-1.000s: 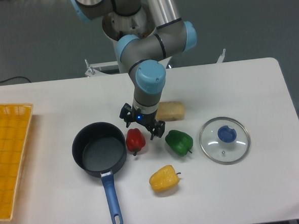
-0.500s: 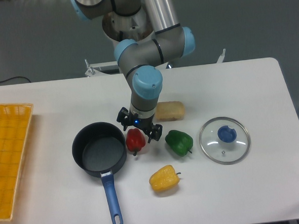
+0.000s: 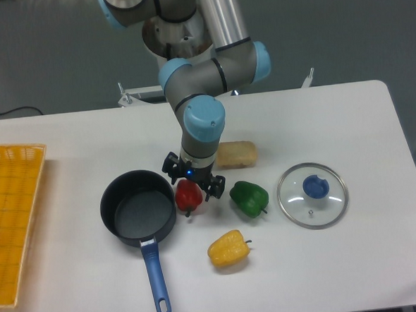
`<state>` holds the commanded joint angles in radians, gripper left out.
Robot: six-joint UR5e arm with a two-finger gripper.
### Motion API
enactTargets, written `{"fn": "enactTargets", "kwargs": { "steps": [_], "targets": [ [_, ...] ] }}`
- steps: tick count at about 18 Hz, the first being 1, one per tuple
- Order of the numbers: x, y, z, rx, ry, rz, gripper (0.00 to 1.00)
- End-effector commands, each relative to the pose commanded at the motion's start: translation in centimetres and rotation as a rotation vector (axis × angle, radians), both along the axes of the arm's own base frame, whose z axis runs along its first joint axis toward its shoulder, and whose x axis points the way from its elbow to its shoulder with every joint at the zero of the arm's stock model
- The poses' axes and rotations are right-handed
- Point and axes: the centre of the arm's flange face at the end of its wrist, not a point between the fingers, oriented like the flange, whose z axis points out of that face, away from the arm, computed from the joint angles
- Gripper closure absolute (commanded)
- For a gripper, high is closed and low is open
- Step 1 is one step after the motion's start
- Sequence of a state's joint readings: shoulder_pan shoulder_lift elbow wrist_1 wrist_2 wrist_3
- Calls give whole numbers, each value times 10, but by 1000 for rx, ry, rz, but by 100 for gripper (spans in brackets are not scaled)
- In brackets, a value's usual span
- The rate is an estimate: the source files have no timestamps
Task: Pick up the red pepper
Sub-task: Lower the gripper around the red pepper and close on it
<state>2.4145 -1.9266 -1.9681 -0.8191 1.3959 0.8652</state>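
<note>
The red pepper (image 3: pixel 189 197) sits on the white table just right of the dark pot (image 3: pixel 138 208). My gripper (image 3: pixel 192 181) hangs directly over it, its black fingers spread on either side of the pepper's top, open. The gripper body covers the pepper's upper part. I cannot tell whether the fingers touch it.
A green pepper (image 3: pixel 249 199) lies to the right of the red one and a yellow pepper (image 3: pixel 228 248) in front. A tan bread-like block (image 3: pixel 236 154) sits behind, a glass lid (image 3: pixel 312 195) at right, a yellow basket (image 3: pixel 10 217) at the left edge.
The gripper has shifted slightly left and lower, coming down closer over the red pepper. The pepper and the other objects have not moved.
</note>
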Motion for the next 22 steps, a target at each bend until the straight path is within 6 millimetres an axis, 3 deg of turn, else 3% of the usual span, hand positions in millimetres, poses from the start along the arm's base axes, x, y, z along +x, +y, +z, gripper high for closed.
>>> {"fn": "enactTargets", "kwargs": {
  "steps": [10,18,20,22],
  "targets": [
    [3,5,-5,-16,8,-14,11],
    [2,5,-5,-15,9,-12,31],
    [2,5,-5,-15,9,-12,44],
    [2,5,-5,-14,9,-14,45]
  ]
}}
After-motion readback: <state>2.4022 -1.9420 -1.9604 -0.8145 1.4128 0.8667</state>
